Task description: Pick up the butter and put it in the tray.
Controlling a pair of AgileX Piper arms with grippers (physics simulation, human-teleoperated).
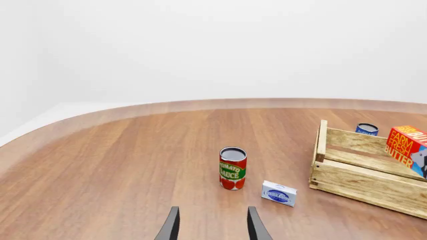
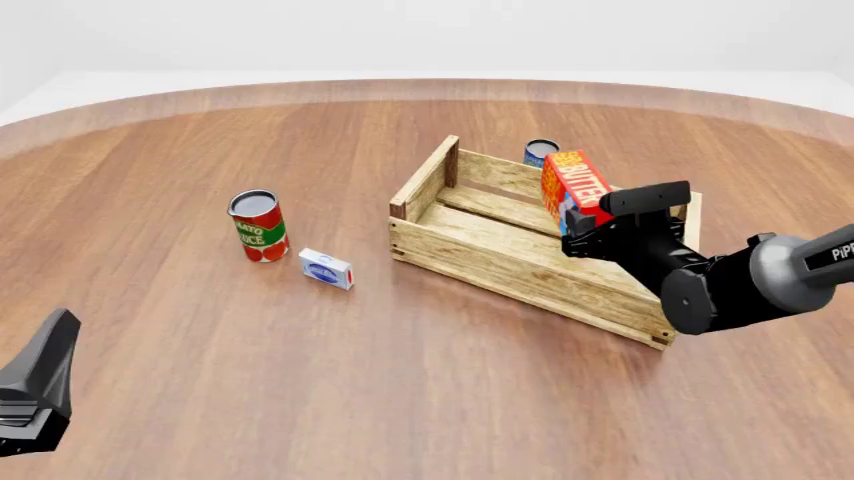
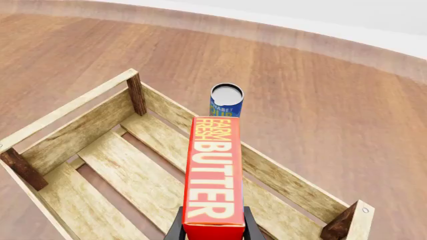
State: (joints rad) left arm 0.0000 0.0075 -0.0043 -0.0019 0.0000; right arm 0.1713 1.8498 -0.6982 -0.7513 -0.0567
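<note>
1. Tray point(image 2: 514, 262) sits center-right on table point(image 2: 400, 400).
2. Butter point(image 2: 574, 188) held above tray's right part by right gripper point(image 2: 587, 222).
3. Blue can point(image 2: 541, 152) just behind tray's far wall.
4. Tomato can point(image 2: 258, 226) left of tray; small box point(image 2: 326, 268) btwn them, nearer.
5. Left gripper point(image 2: 34, 390) near-left, well apart.
</note>
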